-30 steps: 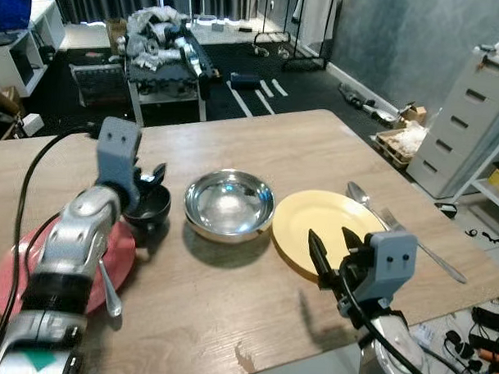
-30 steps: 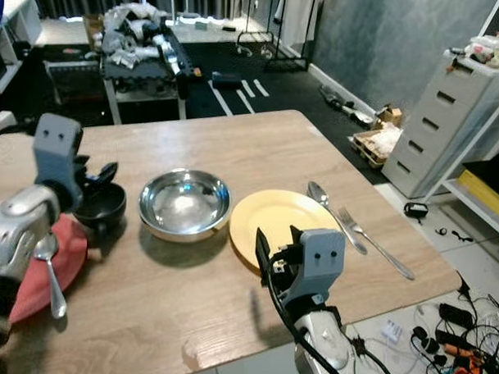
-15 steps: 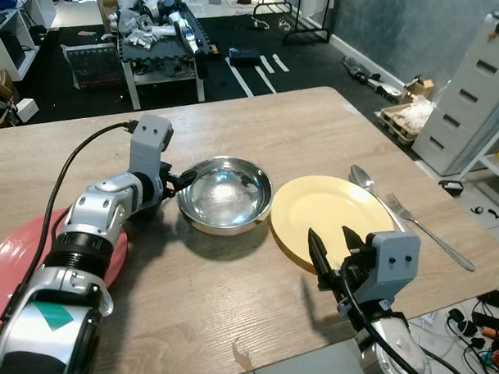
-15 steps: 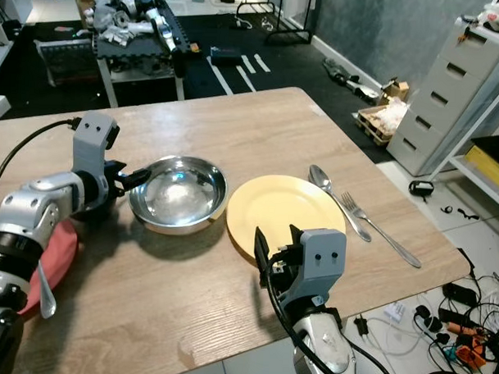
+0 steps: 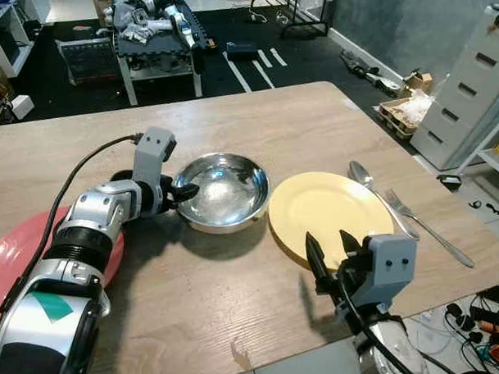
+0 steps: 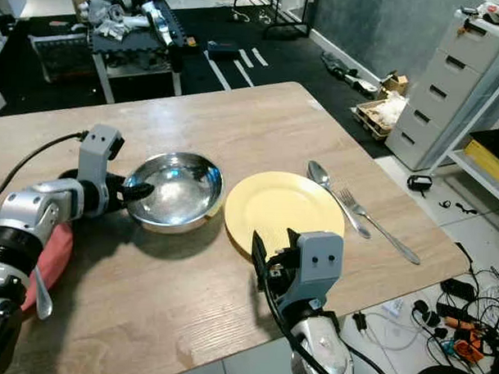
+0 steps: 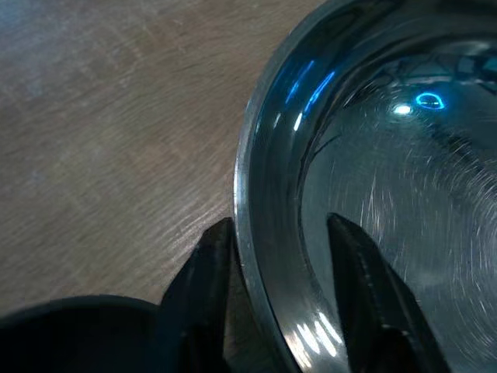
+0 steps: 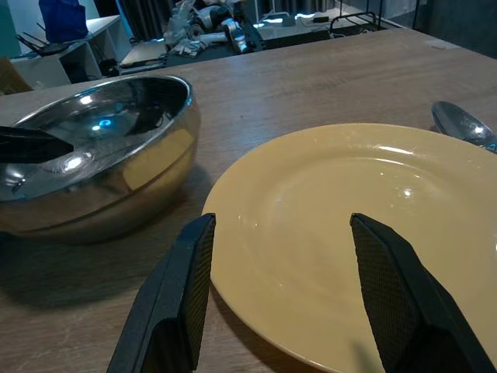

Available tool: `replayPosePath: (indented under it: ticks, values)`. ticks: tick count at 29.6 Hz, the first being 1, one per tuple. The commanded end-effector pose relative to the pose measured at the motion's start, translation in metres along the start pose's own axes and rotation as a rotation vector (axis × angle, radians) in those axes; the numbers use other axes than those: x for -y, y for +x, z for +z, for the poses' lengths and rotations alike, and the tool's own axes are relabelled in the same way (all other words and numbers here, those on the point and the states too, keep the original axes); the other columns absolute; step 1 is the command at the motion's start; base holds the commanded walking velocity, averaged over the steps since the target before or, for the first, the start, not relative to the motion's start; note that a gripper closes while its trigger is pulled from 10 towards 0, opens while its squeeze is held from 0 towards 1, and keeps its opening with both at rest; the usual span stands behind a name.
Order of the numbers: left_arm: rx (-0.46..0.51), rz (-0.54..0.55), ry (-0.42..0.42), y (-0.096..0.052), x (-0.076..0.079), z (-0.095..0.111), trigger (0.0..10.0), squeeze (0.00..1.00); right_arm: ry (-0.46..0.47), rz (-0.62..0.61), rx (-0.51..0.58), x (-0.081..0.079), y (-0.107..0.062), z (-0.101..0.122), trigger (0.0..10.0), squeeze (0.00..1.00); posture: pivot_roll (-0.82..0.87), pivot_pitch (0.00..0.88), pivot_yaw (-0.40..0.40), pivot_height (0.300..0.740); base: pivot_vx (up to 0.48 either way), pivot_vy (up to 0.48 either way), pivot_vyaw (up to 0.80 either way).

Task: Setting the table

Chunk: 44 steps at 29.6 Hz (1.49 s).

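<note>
Noticed the left gripper [image 5: 186, 190] had swung across since a second earlier, from the small black bowl over to the stainless steel bowl [image 5: 223, 190]. Found it parked right at that bowl's left rim, low over the wooden table [image 5: 260, 122]. Checked the left wrist view and saw the two black fingers [image 7: 203, 287] straddling the rim, one outside against the wall and one inside over the shiny bottom. Looked spread rather than clamped, with a sliver of gap showing on the inner side, so called it released, nothing grasped. Could just make out a dark rounded shape behind the fingers in that same view, probably the black bowl, but couldn't say for sure.

Spotted the steel bowl sitting mid-table, upright, just beside the yellow plate [image 5: 331, 210] on its right, nearly touching. Saw a spoon [image 5: 372, 187] and a fork [image 5: 432, 230] lying side by side right of the yellow plate, spoon closer to it, handles pointing toward the near right corner. Also caught a red plate [image 5: 9, 256] way over on the left edge, partly under the left arm, with a second spoon [image 6: 41, 290] resting on it.

Found the right gripper [image 5: 326, 239] hovering at the near edge of the table, aimed at the yellow plate. Had its fingers [image 8: 175, 303] wide apart, holding nothing, with the plate's near rim framed between them in the right wrist view.
</note>
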<state>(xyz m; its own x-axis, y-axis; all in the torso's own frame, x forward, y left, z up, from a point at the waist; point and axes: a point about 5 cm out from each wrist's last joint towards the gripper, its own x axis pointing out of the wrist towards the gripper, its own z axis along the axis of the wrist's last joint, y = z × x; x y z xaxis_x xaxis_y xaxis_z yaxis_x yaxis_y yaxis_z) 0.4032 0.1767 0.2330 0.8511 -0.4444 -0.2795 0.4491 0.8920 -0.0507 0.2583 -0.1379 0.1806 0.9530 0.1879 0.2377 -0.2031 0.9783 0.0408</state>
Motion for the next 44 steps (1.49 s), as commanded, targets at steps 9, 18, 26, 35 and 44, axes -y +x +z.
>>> replayPosePath:
  ticks: [9,18,26,35,44]
  values:
    - [-0.025,-0.013,-0.057,0.001,-0.002,-0.005,0.0,0.00,0.001,0.001,-0.004,0.000,-0.001,0.000,10.0,0.00,0.01,0.183,0.124,0.740,0.000,0.000,0.00]
    - [0.013,-0.007,-0.050,0.001,-0.001,0.004,0.0,0.00,-0.002,-0.002,0.000,0.000,0.000,0.000,10.0,0.00,0.01,0.177,0.124,0.740,0.000,0.000,0.00]
    - [0.219,0.073,0.003,-0.006,-0.003,0.032,9.4,0.00,0.006,0.002,0.018,-0.001,0.005,0.003,10.0,0.00,0.02,0.168,0.121,0.740,0.000,0.000,0.00]
    - [0.490,0.129,0.334,-0.019,0.032,0.052,10.0,0.00,0.119,0.041,0.093,-0.021,0.024,0.021,10.0,0.00,0.03,0.155,0.111,0.740,0.000,0.000,0.00]
    - [0.614,0.200,0.435,-0.023,0.050,0.052,10.0,0.00,0.290,0.059,0.087,-0.026,0.029,0.024,10.0,1.00,0.02,0.150,0.111,0.740,0.000,0.000,0.00]
